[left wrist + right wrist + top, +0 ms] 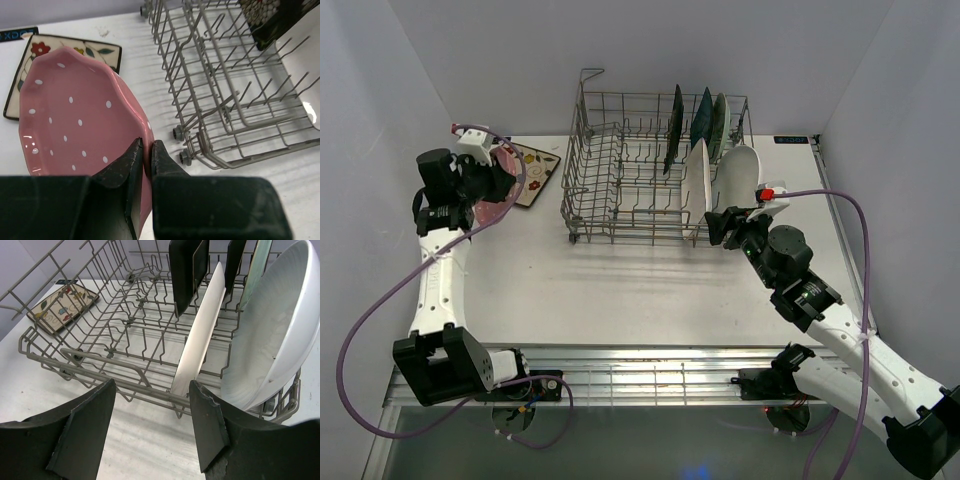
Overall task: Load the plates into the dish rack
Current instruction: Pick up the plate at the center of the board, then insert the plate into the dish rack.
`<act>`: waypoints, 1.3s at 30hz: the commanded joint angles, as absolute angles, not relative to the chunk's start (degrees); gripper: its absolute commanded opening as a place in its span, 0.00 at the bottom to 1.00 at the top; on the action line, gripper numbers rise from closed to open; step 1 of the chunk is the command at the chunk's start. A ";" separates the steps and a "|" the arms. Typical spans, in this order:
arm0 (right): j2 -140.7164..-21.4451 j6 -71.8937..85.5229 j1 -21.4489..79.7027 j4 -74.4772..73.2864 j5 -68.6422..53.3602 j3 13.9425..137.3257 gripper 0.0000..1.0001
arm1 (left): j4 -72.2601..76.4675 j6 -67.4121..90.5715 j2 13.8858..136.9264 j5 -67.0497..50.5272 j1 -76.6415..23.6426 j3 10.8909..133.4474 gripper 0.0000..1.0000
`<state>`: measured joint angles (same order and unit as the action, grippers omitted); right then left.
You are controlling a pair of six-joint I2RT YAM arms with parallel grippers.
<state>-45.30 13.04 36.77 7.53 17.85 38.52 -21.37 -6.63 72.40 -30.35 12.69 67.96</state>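
My left gripper is shut on the rim of the pink dotted round plate, which is tilted up left of the dish rack. In the top view the left gripper sits at the table's left side with the pink plate in it. The cream floral square plate lies flat behind it. My right gripper stands open just outside the rack's near wall, with nothing between its fingers. In the rack stand the white rectangular plate, the white oval plate and a dark square plate.
A teal plate and a mint-green plate stand upright at the rack's back right. The rack's left half holds only bare tines. White walls close in the table on the left, back and right. Purple cables loop from both wrists.
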 commanded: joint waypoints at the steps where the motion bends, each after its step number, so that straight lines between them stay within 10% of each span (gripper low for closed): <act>1: -44.38 12.74 37.00 9.23 18.11 38.94 0.66 | -12.83 -4.57 68.20 -34.97 13.10 74.61 0.00; 39: -44.47 14.94 37.00 10.72 15.91 38.06 0.66 | 20.30 33.39 79.01 -53.52 12.40 91.14 0.00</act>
<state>-44.84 14.44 36.77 7.55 16.40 38.41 7.62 30.33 81.28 -52.73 12.60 87.33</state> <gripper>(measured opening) 0.665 0.186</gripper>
